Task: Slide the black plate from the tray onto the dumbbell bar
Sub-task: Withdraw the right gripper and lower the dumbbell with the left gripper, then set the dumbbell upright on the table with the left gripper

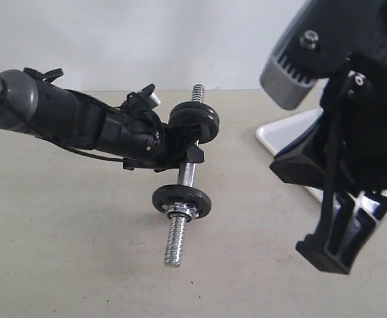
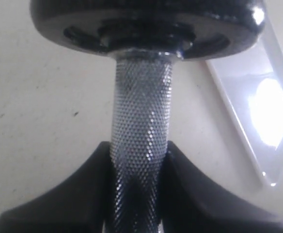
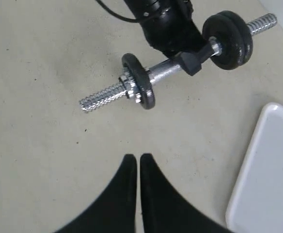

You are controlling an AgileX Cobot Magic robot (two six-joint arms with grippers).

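My left gripper (image 1: 192, 156) (image 2: 139, 151) is shut on the knurled middle of the dumbbell bar (image 1: 187, 173) (image 2: 142, 107) (image 3: 165, 71) and holds it above the table. The black plate (image 3: 241, 35) (image 1: 195, 123) is threaded on the bar's far end, against another black disc (image 3: 217, 29). Near the other end sits a black disc (image 1: 181, 200) (image 3: 140, 87) backed by a chrome star nut. My right gripper (image 3: 135, 158) (image 1: 326, 255) hovers shut and empty above the table, between the bar and the white tray (image 1: 290, 132) (image 3: 270, 170) (image 2: 258, 116). The visible part of the tray holds nothing.
The beige tabletop (image 1: 67, 245) lies under both arms. The right arm's body fills the right of the exterior view and hides most of the tray.
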